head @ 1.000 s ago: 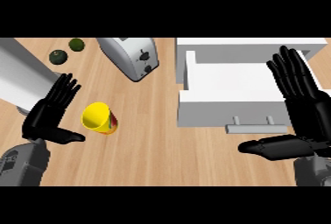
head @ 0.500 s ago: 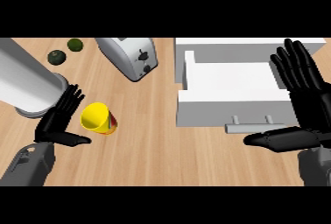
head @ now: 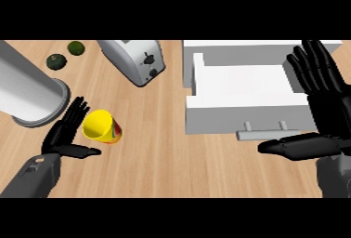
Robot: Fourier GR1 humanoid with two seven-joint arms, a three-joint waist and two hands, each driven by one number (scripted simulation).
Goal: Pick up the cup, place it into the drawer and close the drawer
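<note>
I see my left hand (head: 66,135) spread wide, fingers beside the yellow cup (head: 101,126) near the tabletop's (head: 165,158) left edge; right hand (head: 316,107) wide, resting.

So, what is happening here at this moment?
The robot's left hand is open right beside the yellow cup, fingers straight, not yet curled round it. The cup stands on the wooden counter. The white drawer is pulled open with nothing seen inside. The right hand rests open at the right edge, over the drawer's side. A toaster stands behind.
</note>
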